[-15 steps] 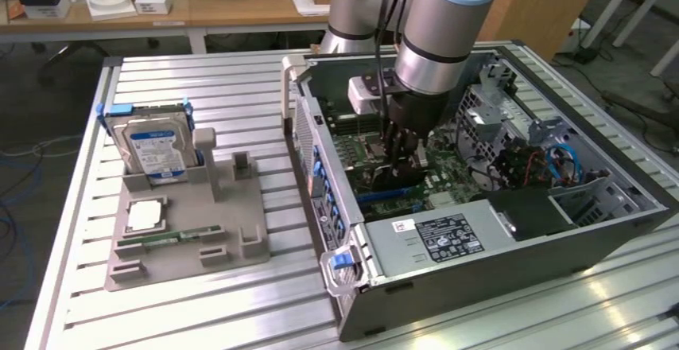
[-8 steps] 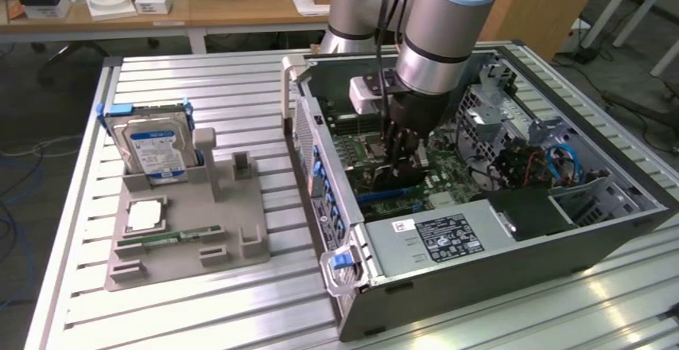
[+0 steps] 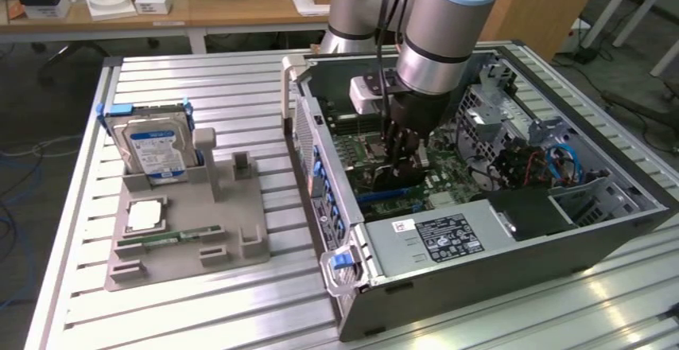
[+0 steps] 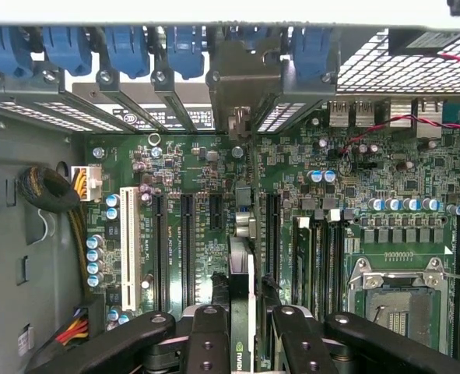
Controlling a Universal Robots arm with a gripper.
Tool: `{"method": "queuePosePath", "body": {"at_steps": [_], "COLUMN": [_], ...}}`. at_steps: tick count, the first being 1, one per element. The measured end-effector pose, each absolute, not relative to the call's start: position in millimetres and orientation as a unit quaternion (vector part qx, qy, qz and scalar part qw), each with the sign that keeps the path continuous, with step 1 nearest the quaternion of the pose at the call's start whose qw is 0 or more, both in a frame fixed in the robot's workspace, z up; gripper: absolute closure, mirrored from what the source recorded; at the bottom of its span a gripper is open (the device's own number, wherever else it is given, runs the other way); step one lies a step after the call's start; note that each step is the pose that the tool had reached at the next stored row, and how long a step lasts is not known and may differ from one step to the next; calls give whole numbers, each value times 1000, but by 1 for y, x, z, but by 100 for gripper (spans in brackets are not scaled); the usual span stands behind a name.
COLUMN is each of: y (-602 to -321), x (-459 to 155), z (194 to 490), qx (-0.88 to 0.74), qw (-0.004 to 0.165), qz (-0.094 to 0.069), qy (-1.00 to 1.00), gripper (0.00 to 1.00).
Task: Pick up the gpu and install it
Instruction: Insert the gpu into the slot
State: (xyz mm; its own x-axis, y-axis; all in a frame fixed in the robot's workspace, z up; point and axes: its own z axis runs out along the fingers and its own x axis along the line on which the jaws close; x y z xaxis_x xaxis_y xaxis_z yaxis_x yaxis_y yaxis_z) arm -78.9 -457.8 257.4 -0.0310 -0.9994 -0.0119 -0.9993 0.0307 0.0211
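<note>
I gripped the gpu (image 4: 244, 312) edge-on between my fingers (image 4: 208, 343), low over the motherboard (image 4: 191, 195); seating remained.

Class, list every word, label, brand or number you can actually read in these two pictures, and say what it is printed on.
"NVIDIA", partly seen with its logo, on the gpu.
Hard drive blue label: too small to read.
Power supply sticker: too small to read.
Motherboard slot markings: blurred, unreadable.

Green motherboard (image 4: 214, 226), blue latches (image 4: 128, 47) – black gpu (image 4: 241, 312), blue-labelled silver hard drive (image 3: 152, 149)
</note>
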Motion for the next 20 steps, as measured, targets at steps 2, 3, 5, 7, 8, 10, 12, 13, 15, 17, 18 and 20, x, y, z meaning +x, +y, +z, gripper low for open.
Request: {"method": "queuePosePath", "body": {"at_steps": [2,3,5,7,8,10,12,13,15,17,18,20], "y": [-458,-458,-458,-458,-458,-458,-458,-458,-458,-458,-458,-458], "x": [-79,-79,-79,-79,-79,-79,-79,-79,-79,-79,-79,-79], "z": [257,257,257,257,256,255,254,254,253,251,251,251], "qx": [696,696,696,696,696,696,696,696,696,696,696,696], "qw": [3,3,3,3,3,3,3,3,3,3,3,3], "qz": [-12,-12,-12,-12,-12,-12,-12,-12,-12,-12,-12,-12], "qy": [-718,-718,-718,-718,-718,-718,-718,-718,-718,-718,-718,-718], "gripper": [74,74,74,74,74,74,74,74,74,74,74,74]}}
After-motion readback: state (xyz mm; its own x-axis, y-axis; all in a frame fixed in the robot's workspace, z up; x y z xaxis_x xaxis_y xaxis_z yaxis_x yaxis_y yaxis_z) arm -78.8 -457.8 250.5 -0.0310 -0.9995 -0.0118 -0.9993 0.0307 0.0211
